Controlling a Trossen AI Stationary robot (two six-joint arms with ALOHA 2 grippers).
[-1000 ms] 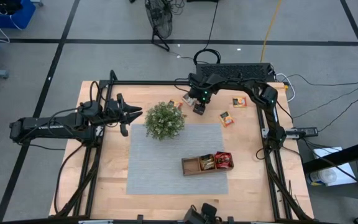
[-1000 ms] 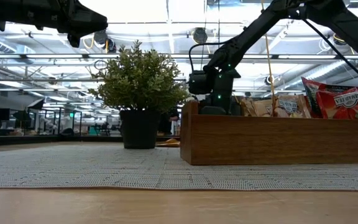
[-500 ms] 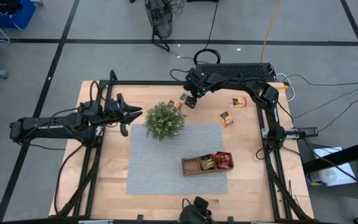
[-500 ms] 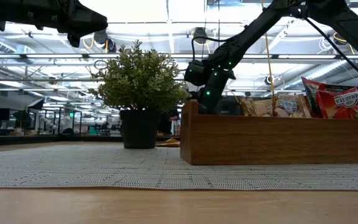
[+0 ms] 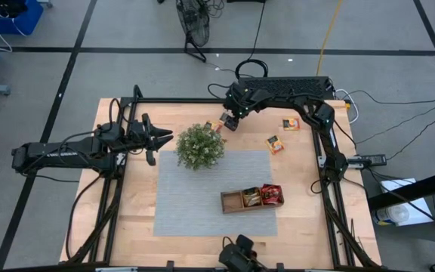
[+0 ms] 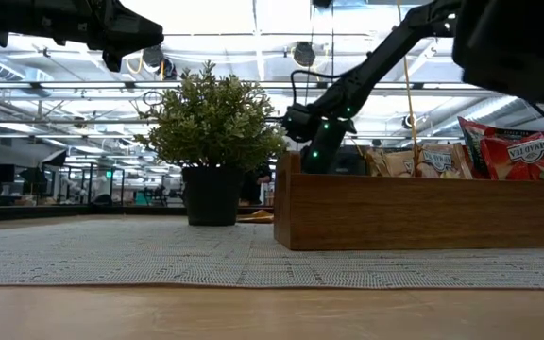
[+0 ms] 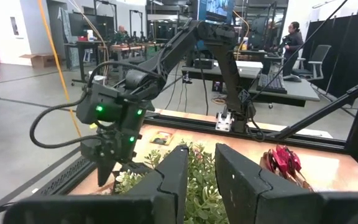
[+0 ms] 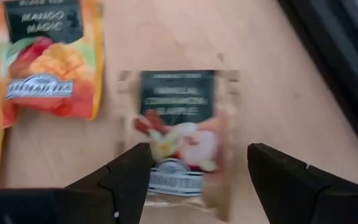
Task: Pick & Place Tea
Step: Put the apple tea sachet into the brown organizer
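Tea sachet (image 8: 182,134): flat glossy square between open right pincer (image 8: 197,180).

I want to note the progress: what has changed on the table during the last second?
The right gripper moved from beside the plant toward the far edge and now hovers open over a pale tea sachet, holding nothing. The left gripper, the wooden tray and the loose sachets stayed put.
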